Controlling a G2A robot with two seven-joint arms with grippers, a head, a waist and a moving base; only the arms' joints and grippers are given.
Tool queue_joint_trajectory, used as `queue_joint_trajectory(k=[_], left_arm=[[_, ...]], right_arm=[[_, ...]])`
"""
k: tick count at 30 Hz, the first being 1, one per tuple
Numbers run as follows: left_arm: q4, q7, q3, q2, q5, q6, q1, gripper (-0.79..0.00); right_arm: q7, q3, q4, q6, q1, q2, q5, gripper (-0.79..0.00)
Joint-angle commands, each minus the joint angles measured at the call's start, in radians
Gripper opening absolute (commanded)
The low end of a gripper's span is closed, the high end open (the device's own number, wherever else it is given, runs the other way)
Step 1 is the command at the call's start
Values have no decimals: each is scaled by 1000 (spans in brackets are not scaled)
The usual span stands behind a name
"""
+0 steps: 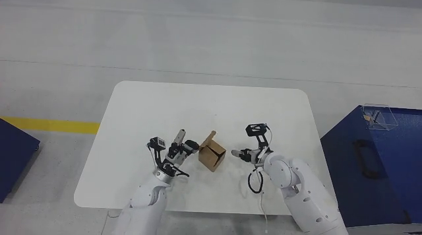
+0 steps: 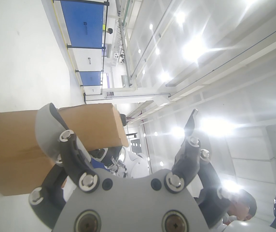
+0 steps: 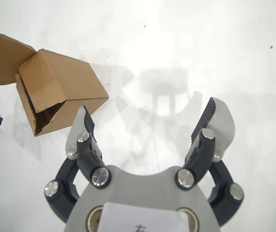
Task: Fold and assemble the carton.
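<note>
The white, round-cornered table (image 1: 198,103) carries one brown carton (image 1: 212,156) with a flap sticking out. A finger (image 2: 46,126) of the left gripper (image 1: 188,146) lies against the carton's side. The fingers (image 3: 86,119) of the right gripper (image 3: 147,105) stand just beside its nearest corner.

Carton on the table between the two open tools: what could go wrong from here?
1. The left tool is open, one finger merely alongside the carton, so a push could slide it across the table.
2. The folded end flaps gape with a dark gap and may spring back.
3. The right tool, open and apart from the carton, could catch that loose edge.
</note>
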Motion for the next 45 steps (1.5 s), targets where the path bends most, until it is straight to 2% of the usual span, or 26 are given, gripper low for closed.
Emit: queue_joint_trajectory(k=[1, 7, 14, 23, 26, 30, 35, 45], left_arm=[[-22, 8, 8, 2, 19, -2, 15, 0], [-76, 18, 42, 7, 67, 69, 41, 0], [-118, 21, 60, 13, 67, 94, 66, 0], [-194, 49, 36, 24, -25, 146, 100, 0], [-229, 109, 4, 32, 5, 110, 113, 0], [-229, 212, -18, 39, 92, 193, 85, 0], [-200, 227, -15, 45, 118, 265, 52, 0], [-180, 212, 9, 45, 106, 287, 42, 0]], right_arm=[[-2, -7, 8, 2, 5, -2, 0, 0], [-7, -32, 28, 3, 16, -8, 6, 0], [-21, -37, 29, 9, 25, -12, 13, 0], [-57, -27, 48, 45, 41, -17, 37, 0], [-42, -13, 40, 43, 34, -15, 48, 0], [22, 7, 15, 6, 10, -3, 8, 0], [78, 20, -20, -25, -11, 5, -5, 0], [46, -73, 77, 7, 69, -21, 11, 0]])
